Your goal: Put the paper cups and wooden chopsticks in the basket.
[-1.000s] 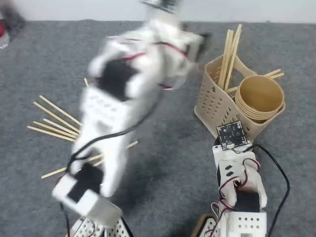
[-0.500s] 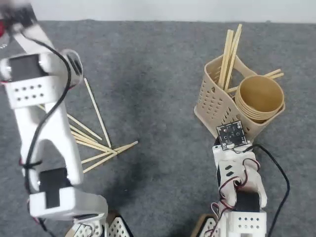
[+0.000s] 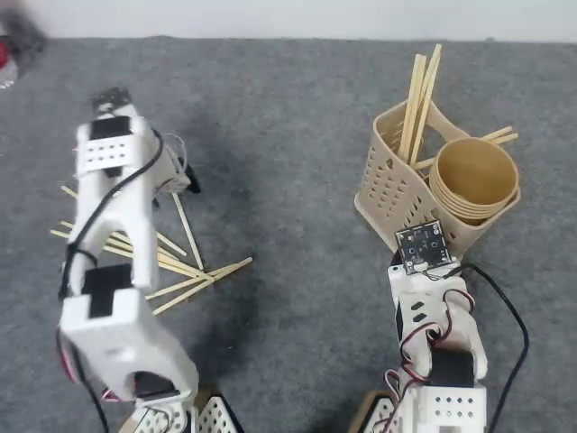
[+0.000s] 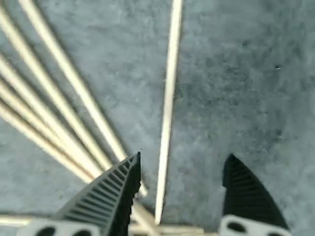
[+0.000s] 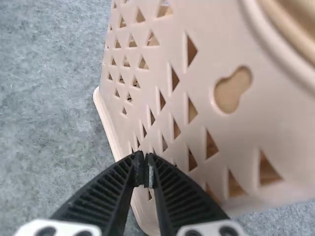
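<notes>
Here, the high view is taking in the whole table [image 3: 297,108]; the basket [image 3: 388,194] is standing on the right side, holding a nested stack of paper cups [image 3: 475,176] whose number I cannot tell, two upright chopsticks [image 3: 416,99] and two slanting chopsticks [image 3: 499,137] poking out behind the cups; loose chopsticks [image 3: 203,275], at least six, are lying fanned on the table beneath the left arm, which is partly hiding them. The left wrist view is giving what that view cannot: the left gripper [image 4: 183,164] is hanging released, jaws wide apart, with a single chopstick [image 4: 168,113] lying between them and a bundle of four or five others [image 4: 64,113] running beside one jaw. The right wrist view is showing the right gripper [image 5: 144,167] clenched on nothing, tips together, low against the basket's perforated wall [image 5: 197,98].
</notes>
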